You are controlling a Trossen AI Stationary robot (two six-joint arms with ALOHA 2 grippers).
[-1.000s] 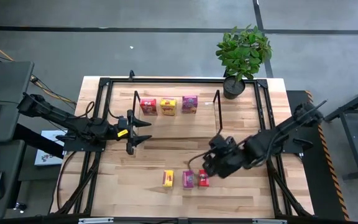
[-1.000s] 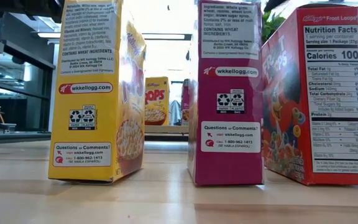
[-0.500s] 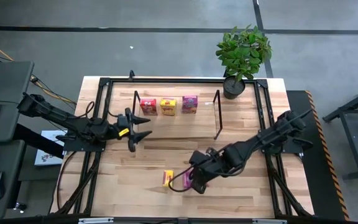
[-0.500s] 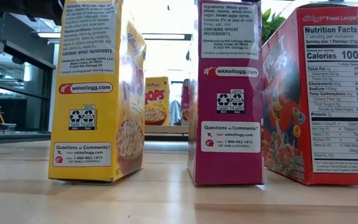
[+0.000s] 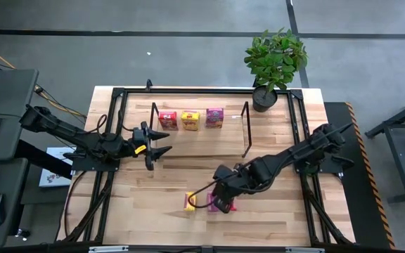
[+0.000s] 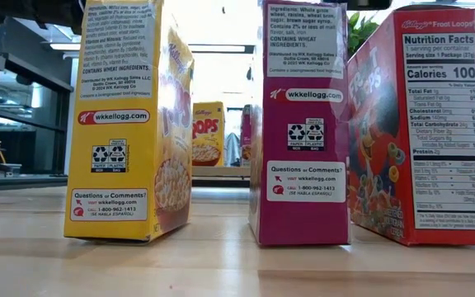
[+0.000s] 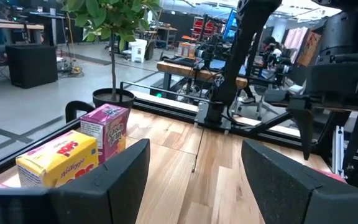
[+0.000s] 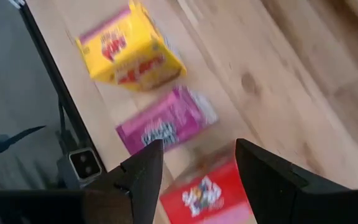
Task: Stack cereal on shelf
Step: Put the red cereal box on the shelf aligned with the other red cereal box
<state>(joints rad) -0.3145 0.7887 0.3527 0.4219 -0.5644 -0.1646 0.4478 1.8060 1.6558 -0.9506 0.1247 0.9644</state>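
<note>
Since a second ago the right pincer point(image 5: 221, 204) has swung over the front-edge boxes. Left pincer point(image 5: 162, 149) waits open beside the shelf point(image 5: 245, 130). Right, open above the red cereal box point(image 8: 211, 193); next: descend, close.

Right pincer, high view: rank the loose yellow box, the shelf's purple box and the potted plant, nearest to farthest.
From the right pincer, open over the front row:
1. Loose yellow box, on the table beside the pincer, toward the left arm.
2. Purple box, on the shelf at the table's back.
3. Potted plant, at the table's back right corner.
</note>
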